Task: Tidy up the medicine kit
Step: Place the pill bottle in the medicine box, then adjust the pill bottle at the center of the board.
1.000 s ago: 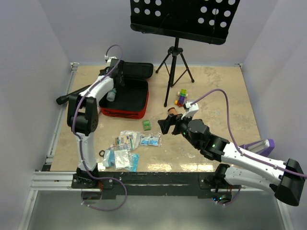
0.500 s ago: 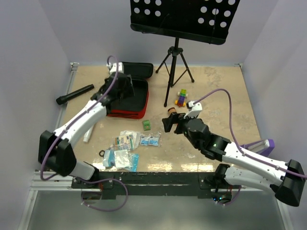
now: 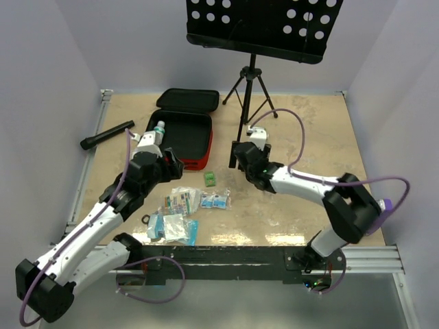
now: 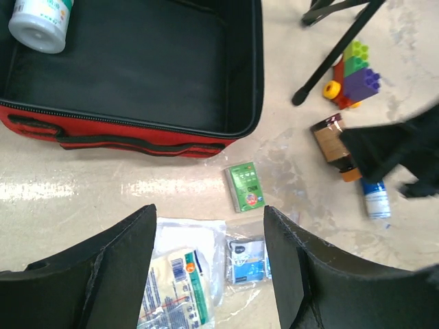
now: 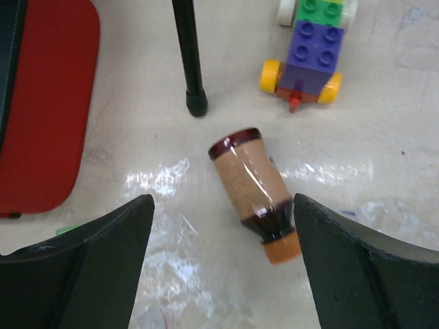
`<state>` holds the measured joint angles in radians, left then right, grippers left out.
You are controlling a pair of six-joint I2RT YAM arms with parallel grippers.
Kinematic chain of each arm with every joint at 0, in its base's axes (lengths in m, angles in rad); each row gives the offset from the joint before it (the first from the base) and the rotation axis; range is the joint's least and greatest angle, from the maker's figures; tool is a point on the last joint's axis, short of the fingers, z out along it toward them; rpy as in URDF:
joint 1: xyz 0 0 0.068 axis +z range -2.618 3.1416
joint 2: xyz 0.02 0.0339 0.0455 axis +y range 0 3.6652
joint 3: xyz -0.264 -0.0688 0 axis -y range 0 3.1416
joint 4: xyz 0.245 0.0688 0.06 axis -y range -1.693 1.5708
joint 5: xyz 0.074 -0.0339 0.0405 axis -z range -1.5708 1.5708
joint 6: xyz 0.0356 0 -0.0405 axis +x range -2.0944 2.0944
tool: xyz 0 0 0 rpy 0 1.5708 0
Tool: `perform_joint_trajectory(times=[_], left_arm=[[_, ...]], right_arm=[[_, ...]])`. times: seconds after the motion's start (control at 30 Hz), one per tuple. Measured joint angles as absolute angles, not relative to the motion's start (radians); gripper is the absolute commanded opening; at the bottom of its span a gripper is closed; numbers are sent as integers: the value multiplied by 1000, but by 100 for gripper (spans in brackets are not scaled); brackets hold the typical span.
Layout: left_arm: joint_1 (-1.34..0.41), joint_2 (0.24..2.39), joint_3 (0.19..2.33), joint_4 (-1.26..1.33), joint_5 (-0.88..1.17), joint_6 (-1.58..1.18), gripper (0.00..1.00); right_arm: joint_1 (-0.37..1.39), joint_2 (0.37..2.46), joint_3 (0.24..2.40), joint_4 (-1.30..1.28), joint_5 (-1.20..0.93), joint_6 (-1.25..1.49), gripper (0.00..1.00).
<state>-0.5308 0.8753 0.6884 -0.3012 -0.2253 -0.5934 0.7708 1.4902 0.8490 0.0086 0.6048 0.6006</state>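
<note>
On the tan tabletop toward the back left, the medicine kit (image 3: 186, 133) lies unzipped, its red base showing black lining and its lid (image 3: 188, 101) folded flat behind it. A white bottle (image 4: 40, 24) with a teal cap lies in the base's left far corner; the rest of the lining is bare. Just left of the case rests a black flashlight (image 3: 108, 134).

Hovering in front of the case's near wall, the left gripper (image 4: 209, 274) has its jaws spread wide and holds nothing. Beneath it lie clear packets (image 3: 182, 202) of supplies, a blue-printed sachet (image 4: 245, 259) and a small green packet (image 4: 245, 187), all on the table outside the case.

Beside the music stand's tripod leg (image 5: 186, 55), the right gripper (image 5: 223, 274) is also spread wide and empty. A brown bottle (image 5: 254, 192) with an orange cap lies on its side on the table between the two fingers, touching neither. Near it stands a toy car (image 5: 309, 48) made of coloured blocks, and a small white and blue bottle (image 4: 375, 199) lies close by.
</note>
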Motion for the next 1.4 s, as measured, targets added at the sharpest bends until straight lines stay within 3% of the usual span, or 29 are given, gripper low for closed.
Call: perform_joint_trajectory(times=[0.33,0.9,1.4], left_arm=[[-531,763,641,-336,-215,-594,67],[-531,735,639,-369,-214,-594,66],[-531,752,622,-375,-200,-599,66]], right_arm=[[739,1773,1097,12,680,484,80],[722,1860,1080,-15,664,438,68],[785,1868,1081,-31,519,356,45]])
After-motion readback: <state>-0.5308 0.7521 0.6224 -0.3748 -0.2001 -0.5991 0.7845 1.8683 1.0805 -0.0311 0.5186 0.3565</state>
